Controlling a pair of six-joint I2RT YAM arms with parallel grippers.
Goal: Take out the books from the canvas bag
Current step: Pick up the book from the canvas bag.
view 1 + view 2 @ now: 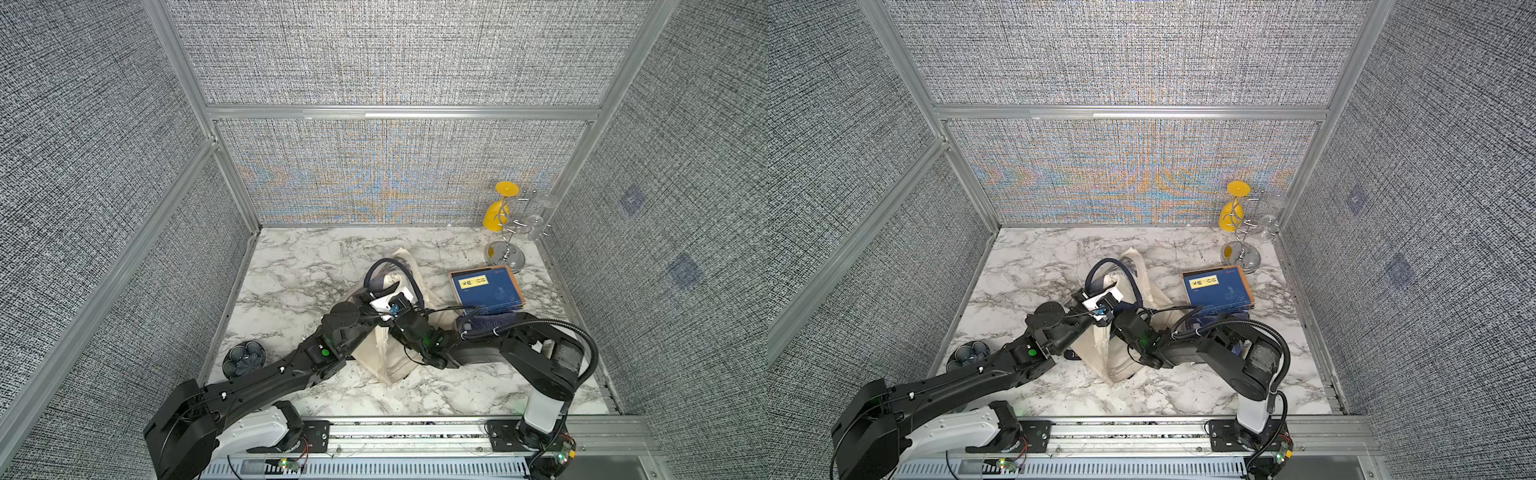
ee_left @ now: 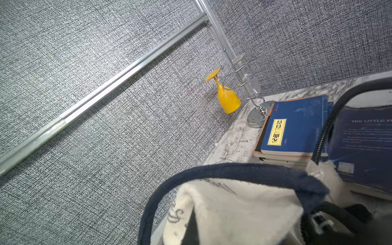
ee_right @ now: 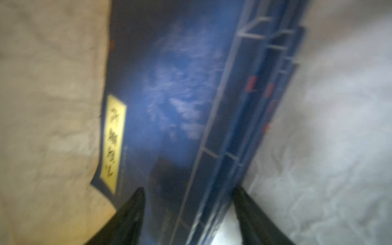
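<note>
The cream canvas bag (image 1: 386,361) with navy handles (image 2: 233,169) lies mid-table in both top views. My left gripper (image 1: 401,298) is shut on its upper rim and holds the mouth up; in the left wrist view the cloth (image 2: 233,212) hides the fingers. My right gripper (image 1: 398,319) reaches into the mouth. In the right wrist view navy books (image 3: 169,95) with a yellow label lie inside, and my right gripper (image 3: 188,191) straddles their near end; whether it presses on them is unclear. More books (image 1: 486,289) are stacked on the table to the right, and another dark book (image 2: 364,144) lies beside them.
A wire rack (image 1: 505,253) at the back right carries a yellow goblet (image 1: 498,212) and clear glasses (image 1: 540,220), close behind the book stack. A dark flower-shaped bowl (image 1: 244,358) sits at the table's left edge. Fabric walls close in three sides.
</note>
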